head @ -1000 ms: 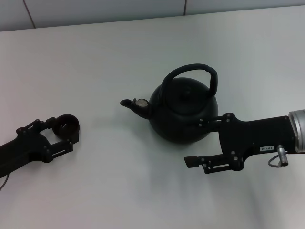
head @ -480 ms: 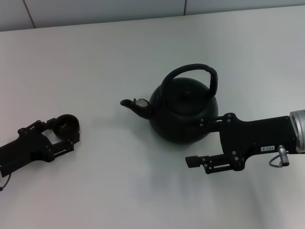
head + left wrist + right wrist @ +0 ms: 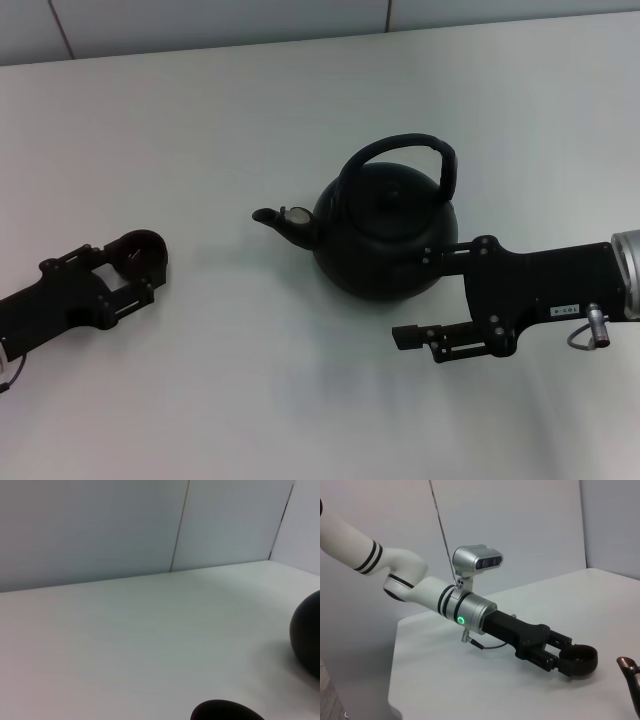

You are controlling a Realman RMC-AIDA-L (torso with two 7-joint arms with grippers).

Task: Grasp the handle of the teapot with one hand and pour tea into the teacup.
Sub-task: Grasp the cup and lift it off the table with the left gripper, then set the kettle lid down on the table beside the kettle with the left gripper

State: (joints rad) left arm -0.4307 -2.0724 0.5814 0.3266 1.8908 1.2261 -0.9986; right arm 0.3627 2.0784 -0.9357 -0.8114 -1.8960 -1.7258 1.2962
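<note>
While the teapot [image 3: 388,232] sits upright near the middle of the white desk [image 3: 220,120], its spout [image 3: 277,221] points toward the robot's left side. Its arched handle [image 3: 402,155] stands free over the lid, with nothing touching it. The left gripper [image 3: 128,271] lies low on the desk at the left, jaws pinching the small dark teacup [image 3: 139,252], which is well apart from the spout. In the right wrist view, the left gripper [image 3: 570,653] shows the teacup [image 3: 579,660] clasped between its jaws just above the desk. The right gripper [image 3: 425,300] rests beside the teapot's lower right side, jaws spread wide, one finger [image 3: 450,256] in front of the body, the other finger [image 3: 430,338] nearer the robot.
</note>
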